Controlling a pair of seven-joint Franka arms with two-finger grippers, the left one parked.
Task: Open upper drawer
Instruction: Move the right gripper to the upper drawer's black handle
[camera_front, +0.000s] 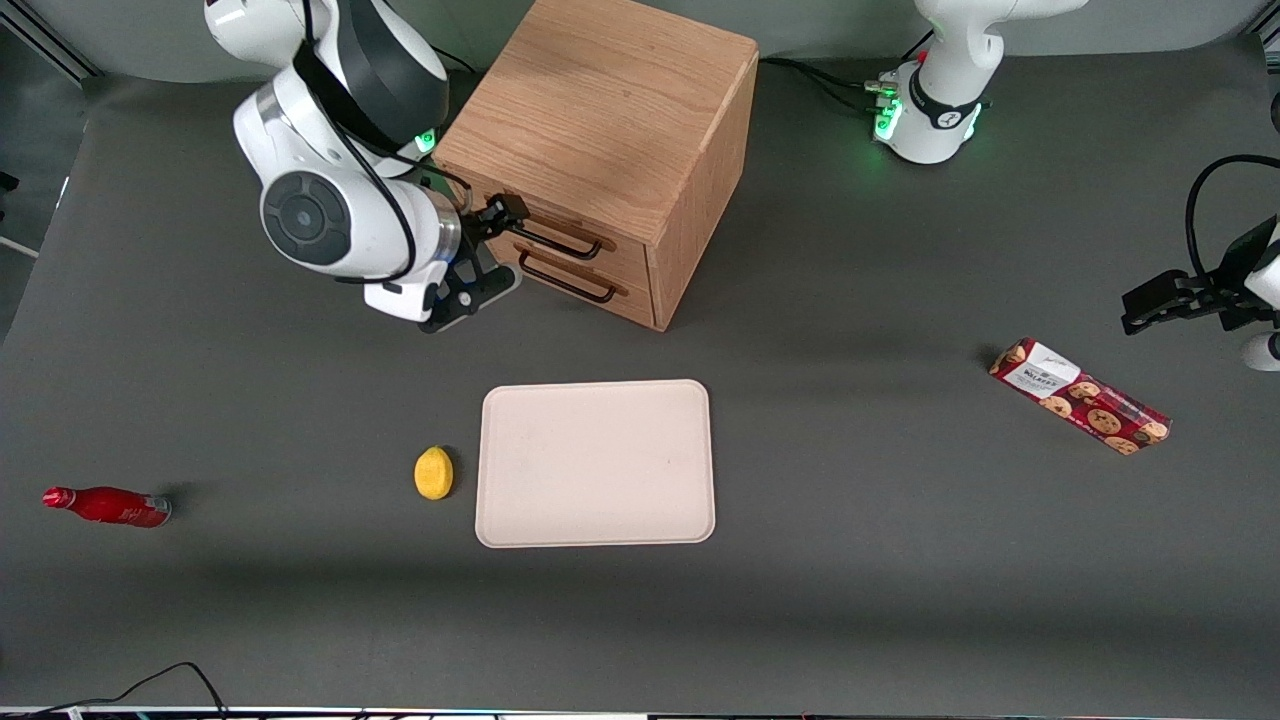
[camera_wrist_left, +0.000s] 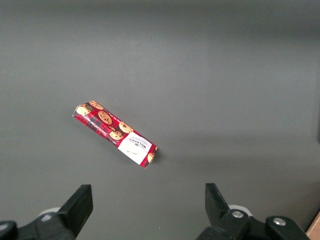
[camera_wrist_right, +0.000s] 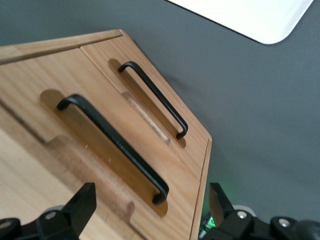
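Claw (camera_front: 497, 222) spread wide, gripping nothing, right in front of the cabinet (camera_front: 610, 120), at the handle (camera_wrist_right: 113, 145) of the upper drawer (camera_front: 585, 235) (shut, flush with lower drawer (camera_front: 600, 285)).

Table seen from high in front; wrist cameras look close.
The cabinet (camera_front: 600, 150) is shared with the right wrist view, facing its upper drawer (camera_wrist_right: 100, 145) up close beside the gripper (camera_wrist_right: 150, 210).
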